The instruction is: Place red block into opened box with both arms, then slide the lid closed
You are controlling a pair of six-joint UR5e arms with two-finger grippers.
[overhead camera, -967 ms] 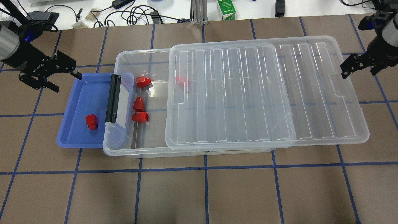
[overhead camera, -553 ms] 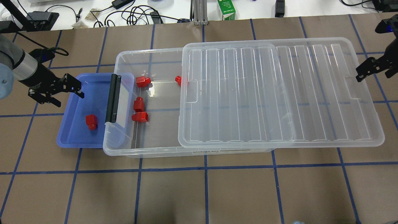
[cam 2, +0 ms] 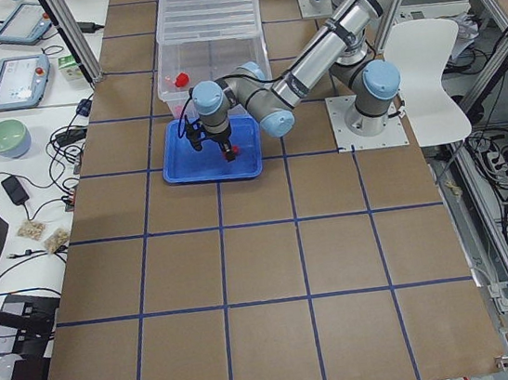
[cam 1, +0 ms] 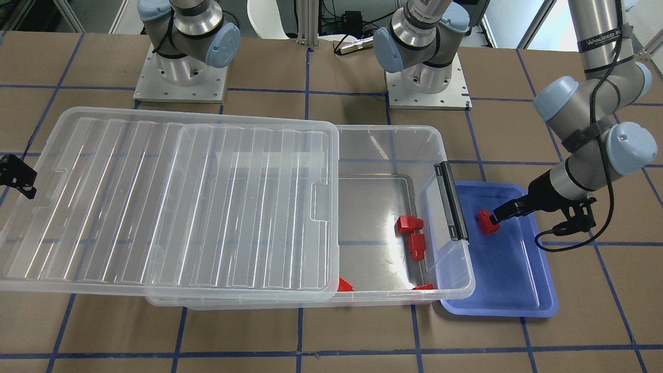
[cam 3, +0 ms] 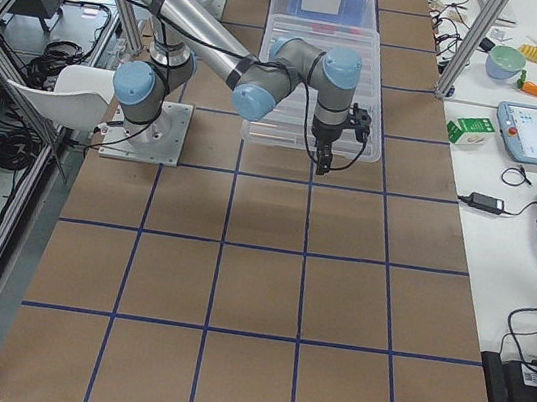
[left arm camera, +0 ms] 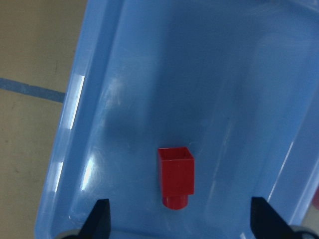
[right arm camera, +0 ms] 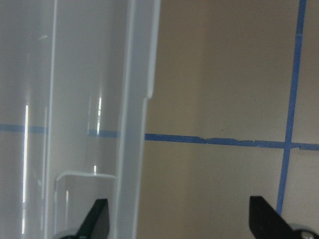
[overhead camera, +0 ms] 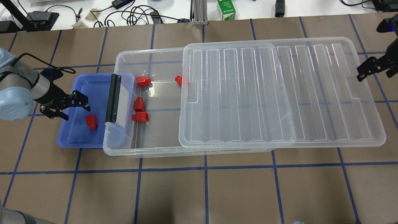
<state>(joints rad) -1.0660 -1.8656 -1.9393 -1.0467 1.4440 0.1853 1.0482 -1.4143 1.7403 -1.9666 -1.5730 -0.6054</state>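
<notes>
One red block [overhead camera: 91,121] [cam 1: 487,223] [left arm camera: 175,177] lies alone in the blue tray [overhead camera: 71,137]. My left gripper [overhead camera: 78,114] [left arm camera: 183,224] hangs open just over it, a finger to either side, not touching. The clear box [overhead camera: 124,149] [cam 1: 456,280] holds several red blocks [overhead camera: 139,104] in its uncovered left part. The ribbed lid [overhead camera: 279,93] [cam 1: 155,197] covers the rest and overhangs the box's right end. My right gripper [overhead camera: 374,76] [right arm camera: 182,221] is open at the lid's right short edge, whose rim [right arm camera: 134,99] shows near one finger.
A black latch bar [overhead camera: 112,98] sits on the box's left end, over the tray's edge. Cables and a green carton [overhead camera: 226,9] lie along the far side. The two arm bases [cam 1: 178,72] stand on the near side of the box.
The lid has slid to the right, exposing more of the box, and the right gripper moved right with it. The left gripper has come down over the tray to the lone red block.
</notes>
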